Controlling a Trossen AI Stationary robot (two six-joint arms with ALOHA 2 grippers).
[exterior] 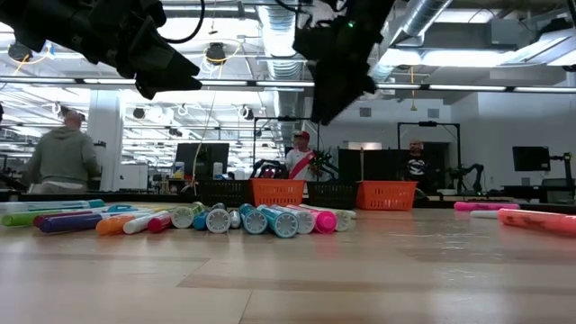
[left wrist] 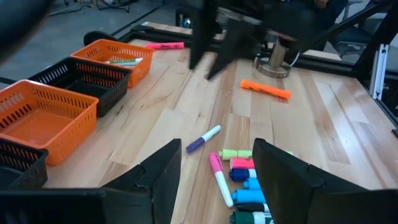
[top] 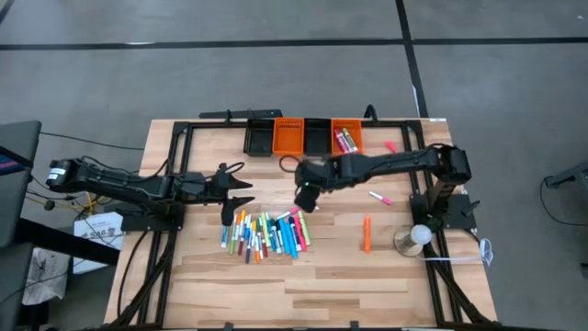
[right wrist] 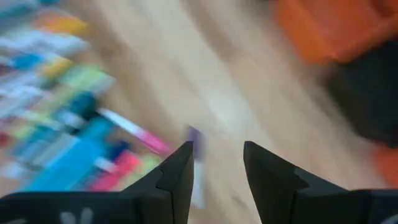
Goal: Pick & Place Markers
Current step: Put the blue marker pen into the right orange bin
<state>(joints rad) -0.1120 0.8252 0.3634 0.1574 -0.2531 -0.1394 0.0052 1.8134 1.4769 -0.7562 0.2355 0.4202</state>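
Several markers point(top: 266, 234) in mixed colours lie in a loose heap on the wooden table, left of centre. A purple-and-white marker point(left wrist: 203, 138) lies on the heap's far side, a little apart from it. My right gripper point(top: 306, 200) hangs open above the heap's far right end, pointing steeply down; its wrist view shows that marker point(right wrist: 196, 163) below the gap point(right wrist: 217, 158). My left gripper point(top: 241, 198) stands open in the air at the heap's far left end, clear of it, with nothing between its fingers point(left wrist: 217, 165).
Two orange and two black bins point(top: 288, 136) line the far edge; the right-hand orange bin point(top: 347, 138) holds some markers. Loose on the right half lie an orange marker point(top: 367, 233) and pink markers point(top: 379, 197). A round stand with a white ball point(top: 418, 237) is beside the right arm's base.
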